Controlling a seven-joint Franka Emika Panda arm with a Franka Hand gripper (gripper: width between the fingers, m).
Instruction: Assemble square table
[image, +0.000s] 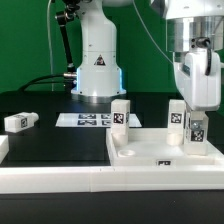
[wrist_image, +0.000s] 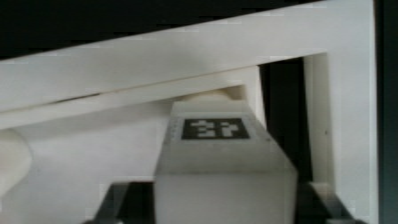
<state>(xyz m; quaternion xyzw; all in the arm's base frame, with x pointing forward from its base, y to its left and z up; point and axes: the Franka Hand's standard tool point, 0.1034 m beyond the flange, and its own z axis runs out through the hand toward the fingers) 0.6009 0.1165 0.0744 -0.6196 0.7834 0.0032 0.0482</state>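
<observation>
The marker board (image: 90, 120) lies on the black table (image: 60, 145) beyond a white rail (image: 50, 178).

Your tool (image: 197, 108) hangs over the square top (image: 145, 152) at the exterior view's right, seemingly clamped on a leg block (image: 198, 131). An upright leg (image: 121, 114) stands at its far corner, and a loose leg (image: 20, 121) lies on the tabletop (image: 50, 140).

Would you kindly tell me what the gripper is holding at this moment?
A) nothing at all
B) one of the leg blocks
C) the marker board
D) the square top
B: the wrist view shows a tagged leg block clamped on both sides by the gripper, and the exterior view shows it held upright.
</observation>
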